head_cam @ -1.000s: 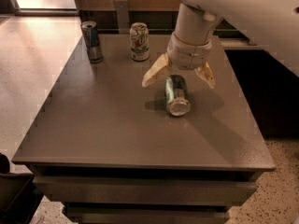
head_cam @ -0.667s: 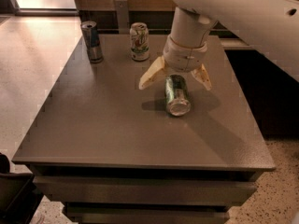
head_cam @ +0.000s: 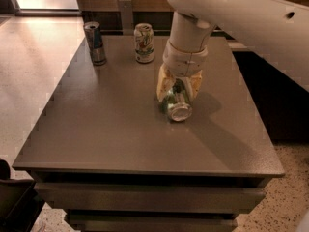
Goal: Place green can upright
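The green can (head_cam: 178, 108) lies on its side right of centre on the grey table (head_cam: 111, 129), silver end toward the near edge, as the gripper (head_cam: 179, 94), spread wide above it a second ago, now closes around both flanks, a grasp not yet secured, with the tip upright yet to come.

Cream-yellow end effector (head_cam: 179, 94) closes around the dark, silver-ended green can (head_cam: 179, 110) on the grey table (head_cam: 96, 129).
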Robot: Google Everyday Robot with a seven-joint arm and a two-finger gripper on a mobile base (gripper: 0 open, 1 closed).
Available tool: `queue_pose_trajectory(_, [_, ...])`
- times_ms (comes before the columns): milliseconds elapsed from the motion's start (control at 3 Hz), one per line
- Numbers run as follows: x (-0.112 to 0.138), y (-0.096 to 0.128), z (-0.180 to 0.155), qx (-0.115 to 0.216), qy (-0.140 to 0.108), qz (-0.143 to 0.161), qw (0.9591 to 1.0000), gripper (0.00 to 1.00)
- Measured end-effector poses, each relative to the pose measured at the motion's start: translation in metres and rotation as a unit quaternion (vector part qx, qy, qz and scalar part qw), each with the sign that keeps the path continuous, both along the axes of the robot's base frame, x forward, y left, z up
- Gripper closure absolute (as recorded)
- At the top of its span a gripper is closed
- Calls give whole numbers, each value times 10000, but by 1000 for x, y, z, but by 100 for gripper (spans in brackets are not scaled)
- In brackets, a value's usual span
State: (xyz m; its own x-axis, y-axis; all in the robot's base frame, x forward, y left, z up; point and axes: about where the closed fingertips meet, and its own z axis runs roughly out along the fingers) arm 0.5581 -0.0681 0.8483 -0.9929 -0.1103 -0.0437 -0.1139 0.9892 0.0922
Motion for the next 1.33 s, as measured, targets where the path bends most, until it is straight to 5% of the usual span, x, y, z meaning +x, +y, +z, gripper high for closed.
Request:
queue_pose_trajectory(667, [1,1,0,21,-45,1,10000,87])
queue_pose_trajectory(1000, [2,2,0,29,-65,2,10000,100])
queue_pose_trajectory(1333, [1,0,1,15,-84,13,10000,100])
